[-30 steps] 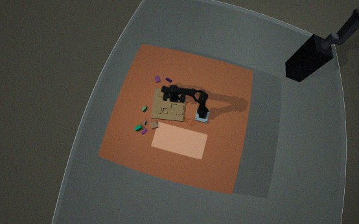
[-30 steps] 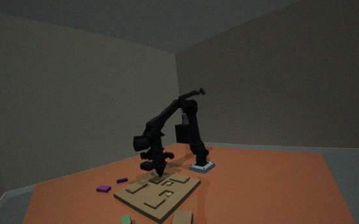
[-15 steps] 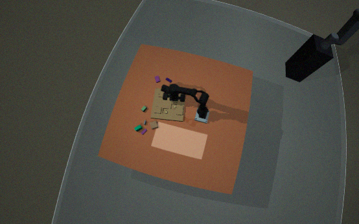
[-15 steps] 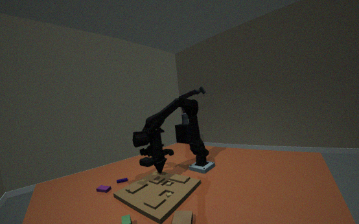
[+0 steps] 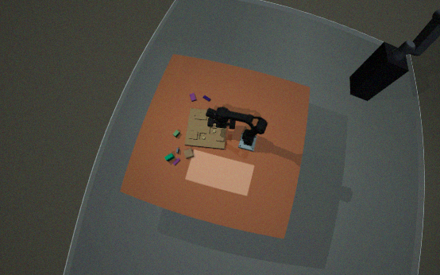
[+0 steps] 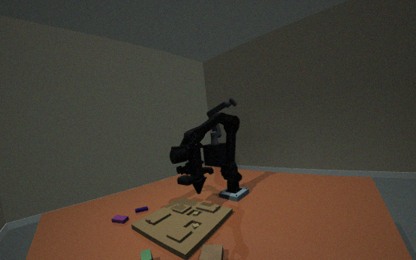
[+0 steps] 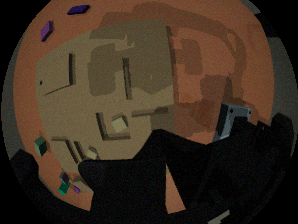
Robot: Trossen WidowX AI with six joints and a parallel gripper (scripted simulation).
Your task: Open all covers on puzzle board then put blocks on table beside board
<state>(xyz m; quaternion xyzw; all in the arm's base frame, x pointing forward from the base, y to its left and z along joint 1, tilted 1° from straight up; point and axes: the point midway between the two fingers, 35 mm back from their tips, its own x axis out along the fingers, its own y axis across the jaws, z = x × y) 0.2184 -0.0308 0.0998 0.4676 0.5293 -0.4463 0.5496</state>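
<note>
The tan puzzle board (image 5: 194, 128) (image 6: 158, 228) (image 7: 82, 107) lies flat, with raised tan covers such as one cover (image 6: 180, 235) near its front corner. Two dark recesses show pale pieces, one pale piece (image 6: 196, 225) (image 5: 203, 137) and another pale piece (image 7: 119, 124) (image 5: 214, 131); I cannot tell whether these are blocks. My gripper (image 6: 199, 192) is shut and empty, pointing down above the board's far part. Off the board lie a purple block (image 5: 193, 97) (image 6: 120, 219) (image 7: 46, 31), a dark blue block (image 5: 206, 98) (image 6: 141, 210) (image 7: 78, 10) and a green block (image 5: 176, 133) (image 6: 146, 255) (image 7: 40, 146).
Beyond one board corner lie a tan block (image 5: 189, 153) (image 6: 212, 252), a teal block (image 5: 169, 157) (image 7: 64, 188), a small grey-blue block (image 5: 178, 150) and a small purple block (image 5: 176, 161). A pale rectangle (image 5: 222, 173) lies beside the board. The arm's base (image 6: 240, 194) stands beyond the board.
</note>
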